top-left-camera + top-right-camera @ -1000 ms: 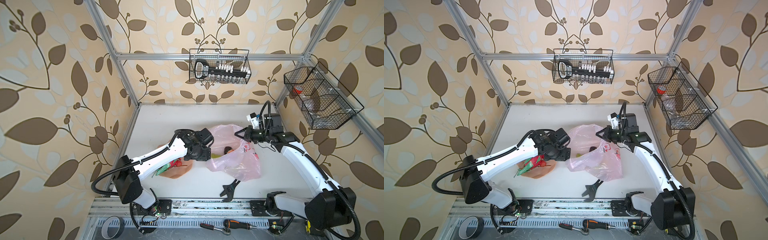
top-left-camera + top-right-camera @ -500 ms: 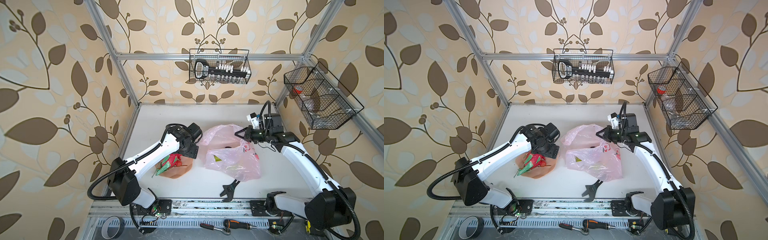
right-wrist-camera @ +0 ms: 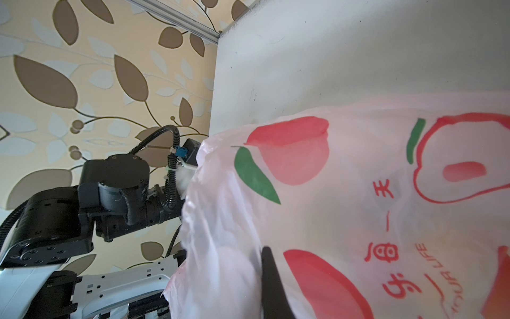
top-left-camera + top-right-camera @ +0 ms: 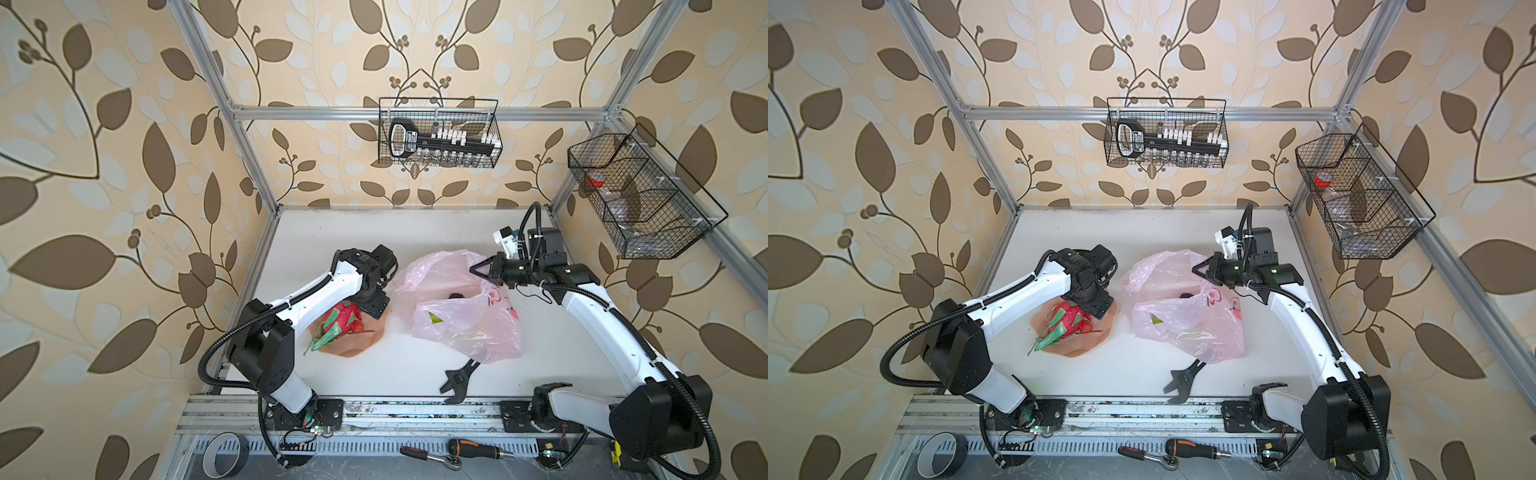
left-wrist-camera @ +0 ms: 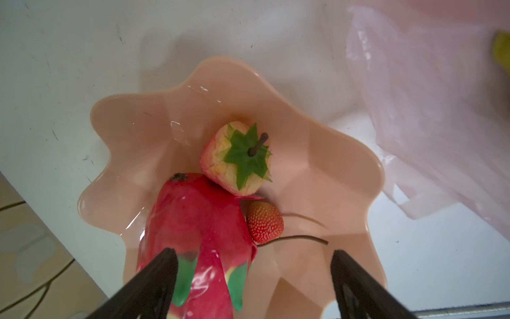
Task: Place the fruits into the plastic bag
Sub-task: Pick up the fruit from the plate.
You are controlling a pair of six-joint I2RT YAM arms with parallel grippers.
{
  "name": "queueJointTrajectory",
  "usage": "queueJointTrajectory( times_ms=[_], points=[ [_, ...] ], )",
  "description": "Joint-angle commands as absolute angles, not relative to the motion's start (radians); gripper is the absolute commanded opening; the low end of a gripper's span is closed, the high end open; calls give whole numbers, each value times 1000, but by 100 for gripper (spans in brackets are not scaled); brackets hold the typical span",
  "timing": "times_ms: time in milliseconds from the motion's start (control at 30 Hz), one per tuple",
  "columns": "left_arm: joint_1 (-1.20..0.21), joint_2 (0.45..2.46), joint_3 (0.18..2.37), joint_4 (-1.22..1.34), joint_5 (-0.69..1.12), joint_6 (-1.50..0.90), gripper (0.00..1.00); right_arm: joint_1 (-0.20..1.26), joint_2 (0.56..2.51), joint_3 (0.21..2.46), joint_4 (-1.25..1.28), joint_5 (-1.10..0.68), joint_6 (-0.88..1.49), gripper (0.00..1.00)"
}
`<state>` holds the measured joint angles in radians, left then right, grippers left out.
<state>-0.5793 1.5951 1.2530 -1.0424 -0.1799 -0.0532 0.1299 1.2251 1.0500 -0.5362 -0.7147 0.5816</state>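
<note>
The pale pink plastic bag (image 4: pixel 461 328) (image 4: pixel 1187 328) lies mid-table. My right gripper (image 4: pixel 478 268) (image 4: pixel 1200 268) (image 3: pixel 262 256) is shut on its upper edge and holds the mouth up. A dark round fruit (image 4: pixel 457 296) and a yellow-green piece (image 4: pixel 434 318) show inside the bag. My left gripper (image 4: pixel 376 305) (image 5: pixel 252 252) hangs open over the peach plate (image 4: pixel 361 343) (image 5: pixel 317 171), holding nothing. On the plate lie a red dragon fruit (image 4: pixel 343 318) (image 5: pixel 198 221), a strawberry (image 5: pixel 264 222) and a yellow-pink fruit with a green cap (image 5: pixel 237 157).
A black adjustable wrench (image 4: pixel 459 380) lies near the front edge, below the bag. Wire baskets hang on the back wall (image 4: pixel 440 133) and the right wall (image 4: pixel 640 199). A tape roll (image 4: pixel 224 455), a ratchet and a screwdriver (image 4: pixel 478 449) lie in front of the rail.
My left gripper has drawn back from the bag's mouth to above the plate, still open. The bag's near side has sagged. The right arm has held still.
</note>
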Motion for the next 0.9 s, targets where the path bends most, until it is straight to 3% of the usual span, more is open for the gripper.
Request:
queueJointTrajectory(
  times_ms=[0, 867],
  points=[
    [-554, 1622, 1257, -1026, -181, 37, 88, 124, 1221, 1070, -555, -730, 556, 0],
    [-477, 1752, 1262, -934, -144, 44, 77, 117, 1228, 1089, -565, -730, 555, 0]
  ],
)
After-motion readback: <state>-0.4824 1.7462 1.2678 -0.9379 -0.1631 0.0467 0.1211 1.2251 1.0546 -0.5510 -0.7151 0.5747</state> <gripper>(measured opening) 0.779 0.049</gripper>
